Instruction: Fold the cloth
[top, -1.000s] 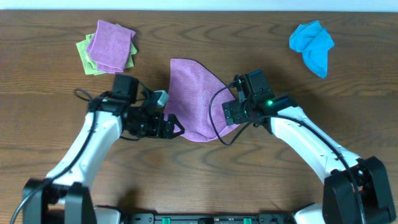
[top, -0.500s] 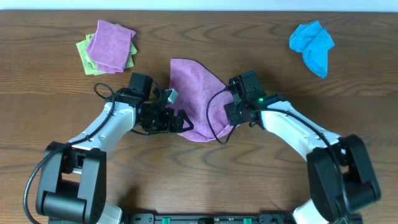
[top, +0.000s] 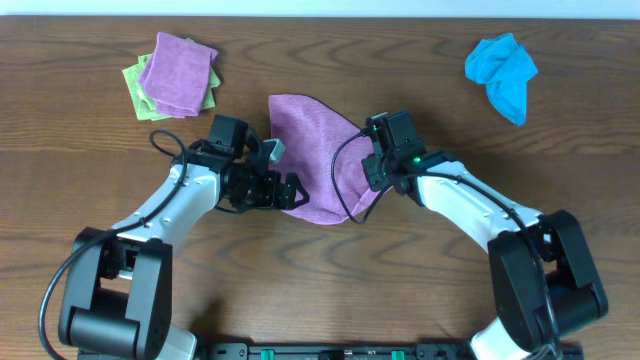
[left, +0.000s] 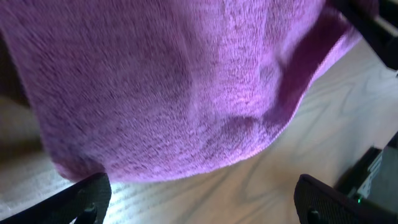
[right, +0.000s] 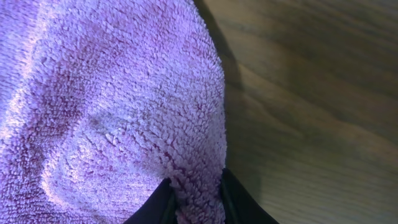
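Observation:
The purple cloth (top: 315, 150) lies rumpled at the table's middle, between my two arms. My right gripper (top: 372, 178) is at its right edge, and in the right wrist view the jaws pinch a fold of the cloth (right: 118, 106) between the fingertips (right: 155, 202). My left gripper (top: 292, 192) sits at the cloth's lower left edge with its jaws wide apart. In the left wrist view the cloth (left: 168, 81) hangs just ahead of the open fingers (left: 87, 196), with bare wood between them.
A folded purple cloth on a green one (top: 178, 76) lies at the back left. A crumpled blue cloth (top: 503, 72) lies at the back right. Brown wooden table (top: 320, 280) all around.
My right gripper has closed on the cloth's right edge and moved slightly down. My left arm has swung in to the cloth's lower left edge. The cloth has bunched a little.

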